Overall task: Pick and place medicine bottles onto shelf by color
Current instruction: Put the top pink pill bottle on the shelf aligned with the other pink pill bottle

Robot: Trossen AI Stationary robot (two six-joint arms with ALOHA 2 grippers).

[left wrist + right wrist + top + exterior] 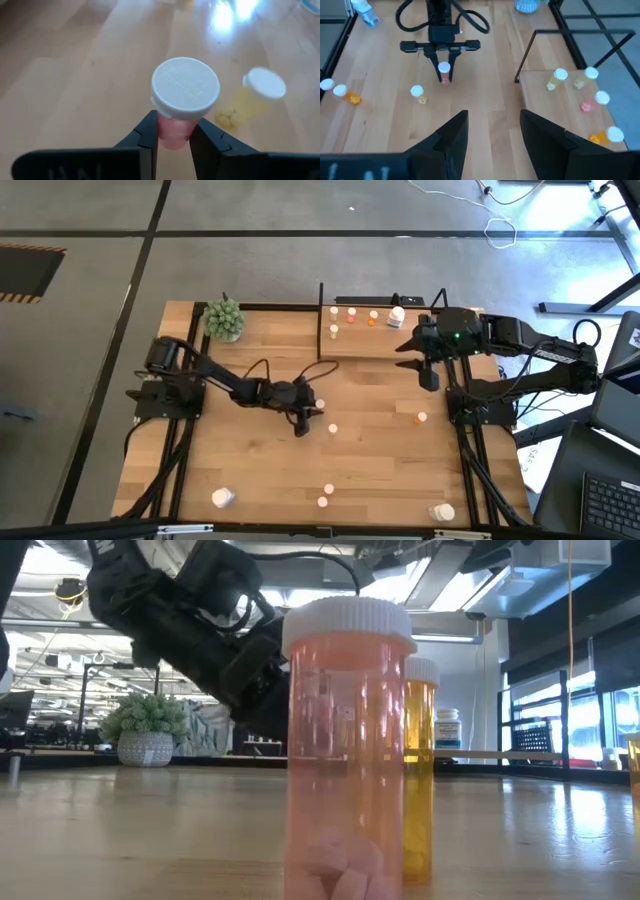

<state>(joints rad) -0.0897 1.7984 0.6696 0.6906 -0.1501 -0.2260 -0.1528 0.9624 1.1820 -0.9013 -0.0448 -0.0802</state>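
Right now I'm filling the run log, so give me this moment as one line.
left gripper: jaws shut on pink bottle mid-table | right gripper: jaws open beside shelf | yellow bottle: beside pink bottle

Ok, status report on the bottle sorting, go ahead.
Left pincer shut on pink bottle mid-table. Right pincer open, waiting beside shelf. Yellow bottle close beside the pink one; route to shelf otherwise looks open.

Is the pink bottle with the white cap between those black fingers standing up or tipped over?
Upright: the pink white-capped bottle stands with its cap on top, the left gripper closed around its body.
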